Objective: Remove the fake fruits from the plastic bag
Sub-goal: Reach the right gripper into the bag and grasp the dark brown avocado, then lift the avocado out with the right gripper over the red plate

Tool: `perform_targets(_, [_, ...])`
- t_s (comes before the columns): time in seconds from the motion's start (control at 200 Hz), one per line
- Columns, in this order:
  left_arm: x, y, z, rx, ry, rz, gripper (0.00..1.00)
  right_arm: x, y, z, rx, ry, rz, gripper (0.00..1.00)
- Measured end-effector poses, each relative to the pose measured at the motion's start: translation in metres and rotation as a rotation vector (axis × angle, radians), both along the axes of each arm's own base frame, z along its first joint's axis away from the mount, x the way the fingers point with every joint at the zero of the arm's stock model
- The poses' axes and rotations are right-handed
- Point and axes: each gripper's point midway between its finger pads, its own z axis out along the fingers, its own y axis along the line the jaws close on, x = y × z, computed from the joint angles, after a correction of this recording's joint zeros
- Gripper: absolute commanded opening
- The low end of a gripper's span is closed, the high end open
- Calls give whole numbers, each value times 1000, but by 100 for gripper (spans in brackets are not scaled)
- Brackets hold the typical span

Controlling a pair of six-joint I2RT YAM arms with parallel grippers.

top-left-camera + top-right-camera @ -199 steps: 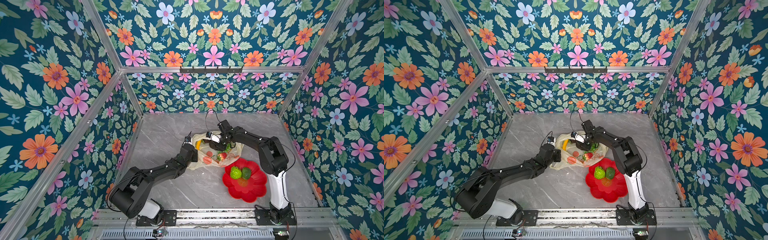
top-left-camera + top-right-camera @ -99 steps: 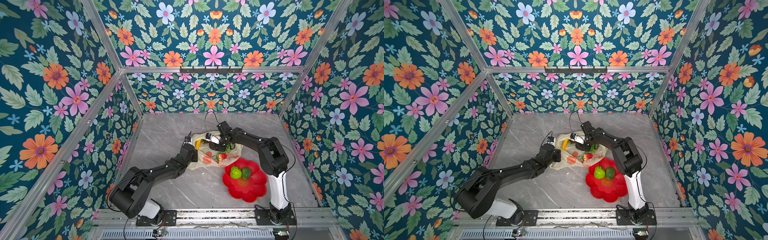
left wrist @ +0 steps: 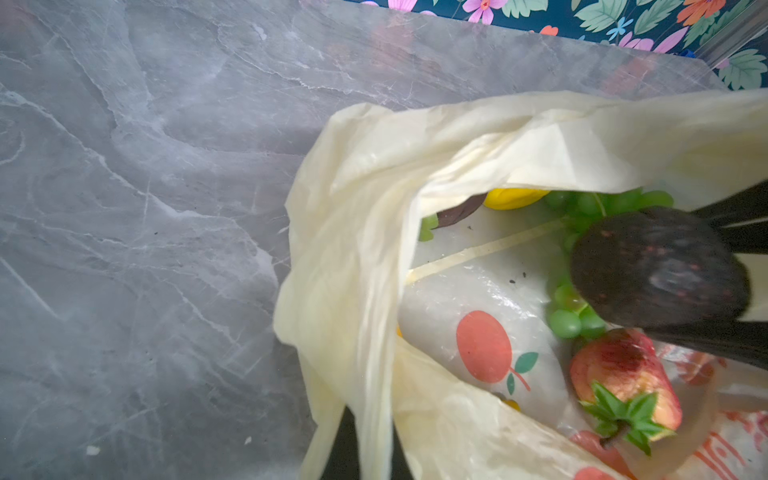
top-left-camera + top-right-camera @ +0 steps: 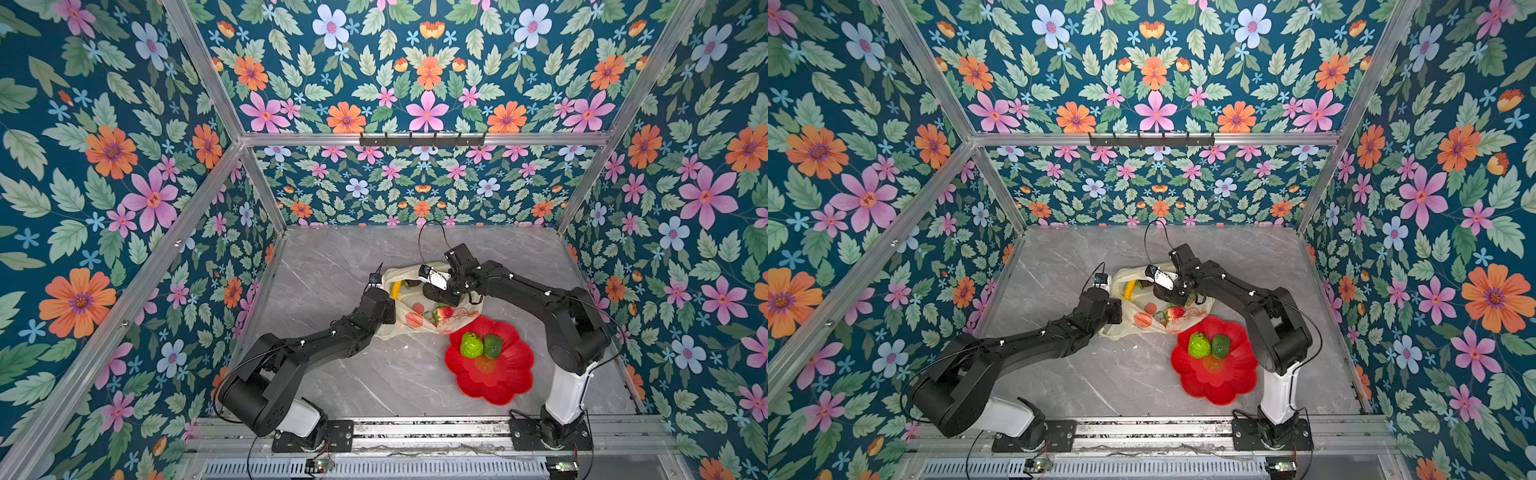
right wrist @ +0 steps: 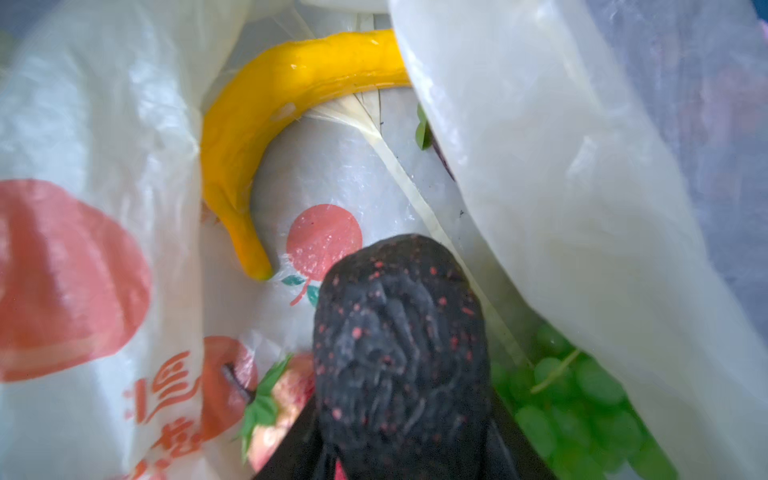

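A thin cream-yellow plastic bag point(image 4: 401, 274) with orange fruit prints is lying crumpled and open on a grey marble counter point(image 4: 332, 270), inside a booth with flowered walls. The left gripper point(image 4: 388, 318) is reaching to the bag's edge on the side nearest the left arm, and its jaws are clenched on a fold of the film, which is stretching from there up over the bag's mouth. The right gripper point(image 4: 441, 291) is reaching into the bag's mouth from the opposite side, its jaws grasping a dark avocado point(image 5: 399, 353) that is sitting just above the bag's floor. Still lying inside the bag are a yellow banana point(image 5: 291, 83) curving along the inner wall, a green grape bunch point(image 3: 565, 320) just beside the avocado, and a strawberry point(image 3: 623, 382) touching the grapes. Just beside the bag, on the side toward the right arm's base, a red flower-shaped dish point(image 4: 498, 382) is holding two fruits touching each other: a bumpy green fruit point(image 4: 471, 345) and a darker green fruit point(image 4: 493, 346).
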Motion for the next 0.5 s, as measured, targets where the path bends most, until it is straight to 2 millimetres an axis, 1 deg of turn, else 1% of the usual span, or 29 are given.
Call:
perform_targets(0.085, [0,0,0,0,0,-1,6,-13,-2,15,20,-17,-27,37])
perform_targets(0.29, [0,0,0,-1,1,-1,6,-51,-10,40,95,-6,-132,38])
perform_targets(0.36, [0,0,0,-1,0,-1,6,-64,-10,44,110,2,-168,38])
perform_targets(0.5, [0,0,0,0,0,-1,6,-100,-3,42,123,55,-192,38])
